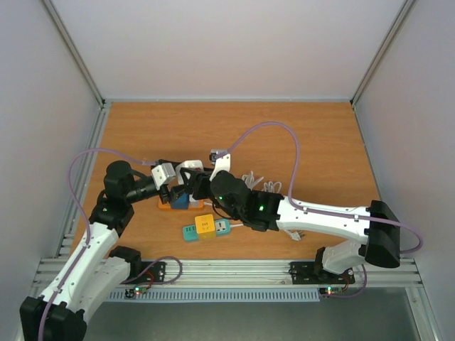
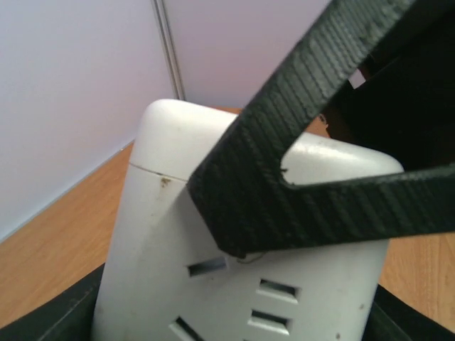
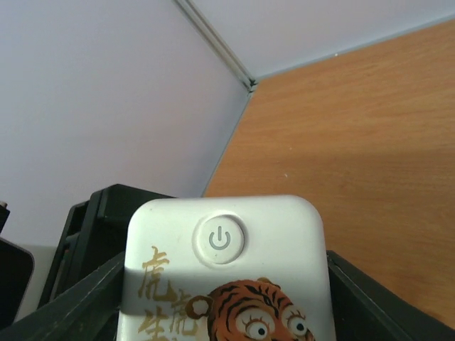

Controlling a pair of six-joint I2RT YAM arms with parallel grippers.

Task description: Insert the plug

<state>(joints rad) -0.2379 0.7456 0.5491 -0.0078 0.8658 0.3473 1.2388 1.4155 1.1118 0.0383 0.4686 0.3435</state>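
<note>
A white socket block hangs well above the table's middle, between both grippers. In the left wrist view its slotted face fills the space between my left gripper's jaws, which press on its sides. A black finger of the right gripper crosses over that face. In the right wrist view the block's other face, with a power button and a tiger print, sits between my right gripper's fingers, which lie against both sides. In the top view the left gripper and right gripper meet there. I cannot make out the plug.
A teal power strip with a yellow cube adapter on it lies near the front. An orange piece and a blue block sit under the grippers. A white cord loops beside the right arm. Walls stand on three sides.
</note>
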